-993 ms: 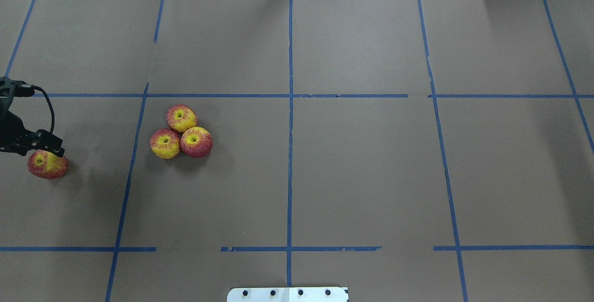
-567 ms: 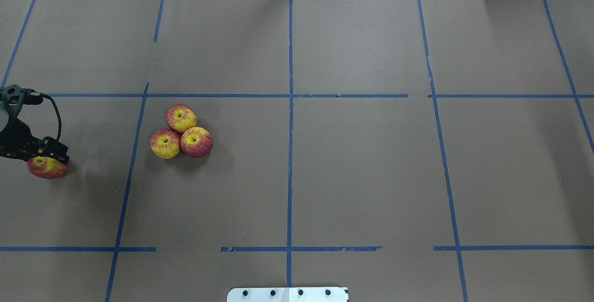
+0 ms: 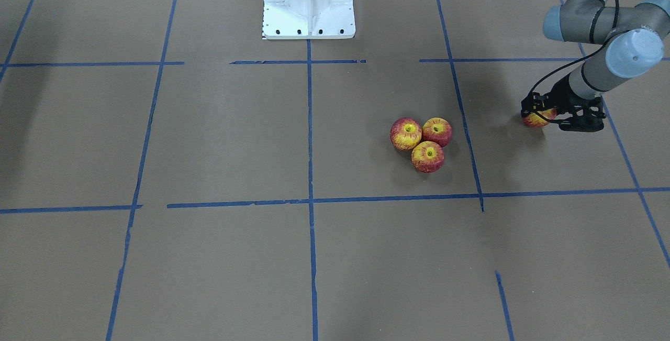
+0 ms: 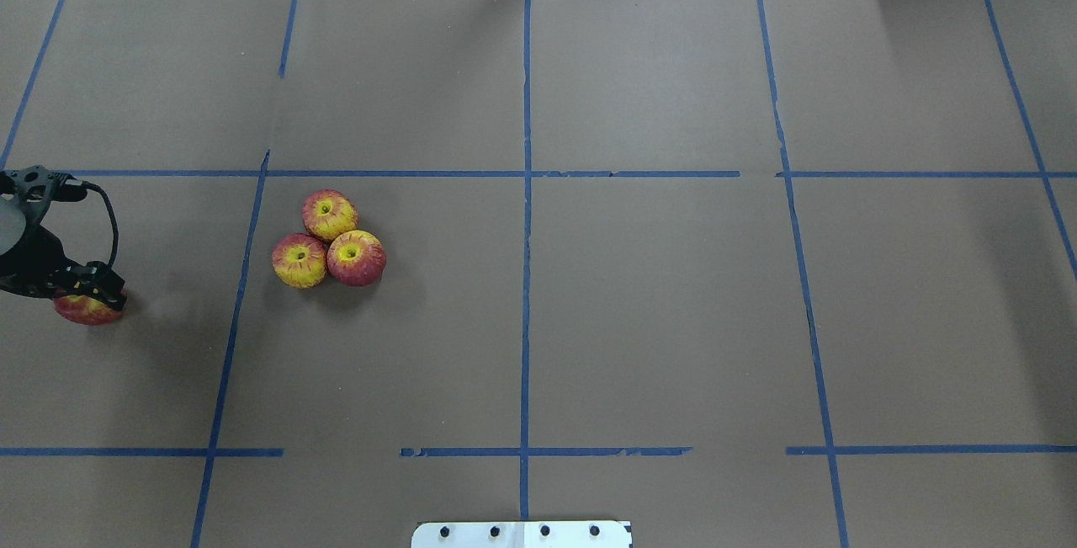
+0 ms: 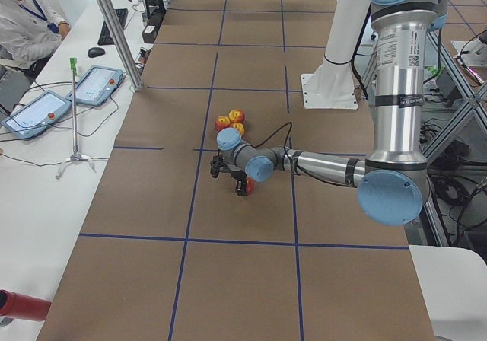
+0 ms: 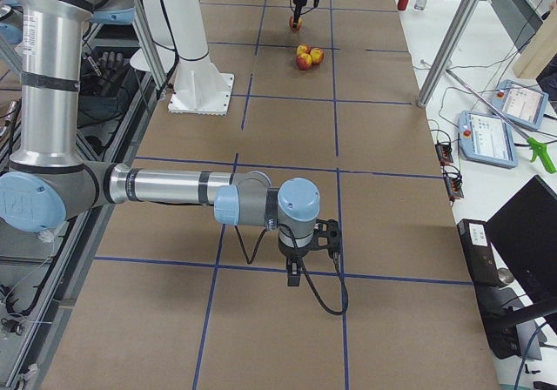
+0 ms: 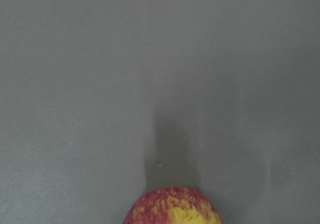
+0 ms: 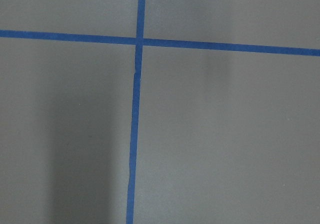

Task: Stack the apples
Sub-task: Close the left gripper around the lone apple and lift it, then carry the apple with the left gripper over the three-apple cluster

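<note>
Three apples (image 4: 330, 215) (image 4: 299, 260) (image 4: 357, 258) sit touching in a cluster on the brown table; the cluster also shows in the front view (image 3: 427, 156). The fourth apple (image 4: 84, 312) (image 3: 535, 120) lies alone at the table's far left. My left gripper (image 4: 88, 294) (image 3: 539, 114) is low over it and has just closed, with its fingers against the apple. The left wrist view shows only the apple's top (image 7: 172, 208) at the bottom edge. My right gripper (image 6: 294, 272) shows only in the exterior right view, near the table over a tape line; it is open.
The white robot base plate (image 3: 309, 21) (image 4: 522, 534) sits at the robot's edge of the table. Blue tape lines (image 4: 526, 194) divide the brown cover. An operator (image 5: 23, 21) and control tablets (image 5: 95, 84) are on a side desk.
My left gripper has moved down and toward the lone apple and now covers most of its top. The apples have not moved.
</note>
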Motion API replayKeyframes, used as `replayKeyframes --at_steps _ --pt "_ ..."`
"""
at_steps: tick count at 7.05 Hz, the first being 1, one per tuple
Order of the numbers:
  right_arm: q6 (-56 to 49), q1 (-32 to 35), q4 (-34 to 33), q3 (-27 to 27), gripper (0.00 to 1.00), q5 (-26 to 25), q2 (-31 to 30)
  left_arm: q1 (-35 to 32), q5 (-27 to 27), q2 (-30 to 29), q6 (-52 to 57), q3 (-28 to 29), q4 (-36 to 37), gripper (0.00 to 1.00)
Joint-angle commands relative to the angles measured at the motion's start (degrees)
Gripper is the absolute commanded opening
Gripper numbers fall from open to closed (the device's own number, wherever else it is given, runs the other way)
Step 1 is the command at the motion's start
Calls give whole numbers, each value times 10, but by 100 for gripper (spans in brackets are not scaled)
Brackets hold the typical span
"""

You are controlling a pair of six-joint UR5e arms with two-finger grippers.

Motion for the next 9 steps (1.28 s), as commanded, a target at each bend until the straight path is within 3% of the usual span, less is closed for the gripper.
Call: replayKeyframes --at_steps 1,3,5,7,9 --pt "0 0 0 0 100 0 0 -1 -40 -5 -5 -58 12 0" --pt "0 0 0 0 100 0 0 0 -61 -115 -91 -58 28 0" --pt "0 0 0 0 100 0 0 1 -51 -222 -132 -55 128 0" --pt "0 0 0 0 100 0 0 37 14 -264 -159 -51 157 0" --pt "0 0 0 0 100 0 0 54 15 -273 -160 -33 156 0"
